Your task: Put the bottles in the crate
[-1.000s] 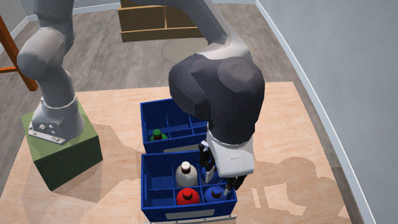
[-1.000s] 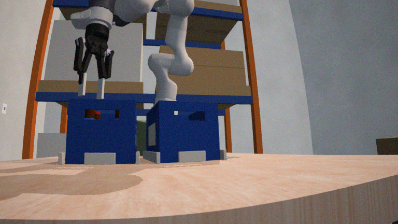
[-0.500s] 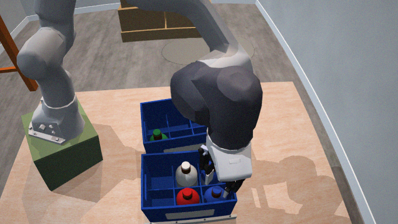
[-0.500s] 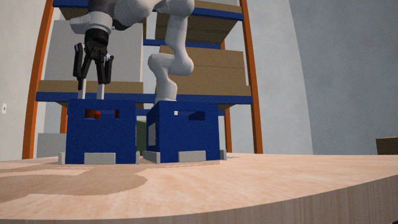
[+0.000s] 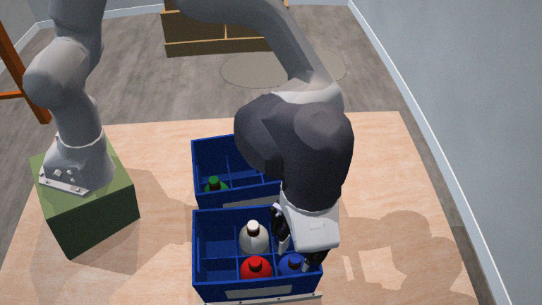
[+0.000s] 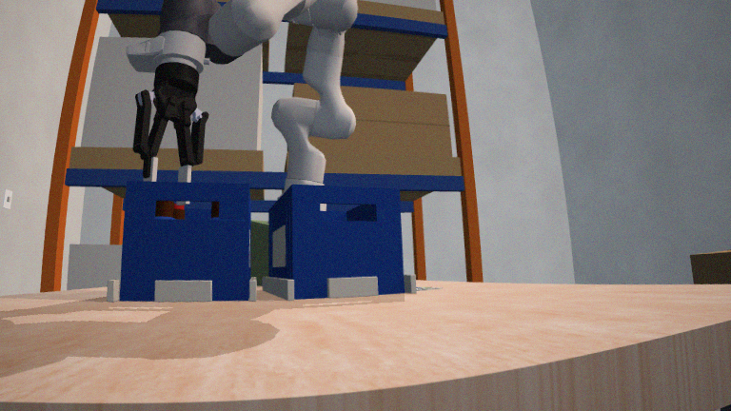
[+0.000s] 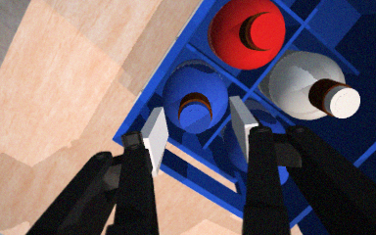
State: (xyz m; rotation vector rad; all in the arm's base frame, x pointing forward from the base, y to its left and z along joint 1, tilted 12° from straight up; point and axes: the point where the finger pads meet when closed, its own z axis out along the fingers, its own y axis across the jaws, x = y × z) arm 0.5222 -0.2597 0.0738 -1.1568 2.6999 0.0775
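The near crate (image 5: 212,290) (image 6: 186,250) (image 7: 170,54) holds a red bottle (image 5: 255,270) (image 7: 245,36), a white bottle (image 5: 254,242) (image 7: 299,83) and a blue bottle (image 5: 291,270) (image 7: 193,83) in a corner compartment. Another blue bottle (image 7: 266,117) is partly hidden behind a finger in the wrist view. My gripper (image 5: 294,254) (image 6: 168,173) (image 7: 198,117) is open and empty, pointing down over the corner blue bottle, its fingertips on either side of the cap in the wrist view. The other crate (image 5: 207,200) (image 6: 350,244) shows a green bottle (image 5: 214,184); my arm hides part of it. The pick list cannot be read.
Grey strips (image 6: 183,290) stand around the crate bases. My arm's green base block (image 5: 94,222) is on the left in the top view. Dividers and the handled end wall lie close below the fingers. A shelf rack (image 6: 458,143) stands behind the table.
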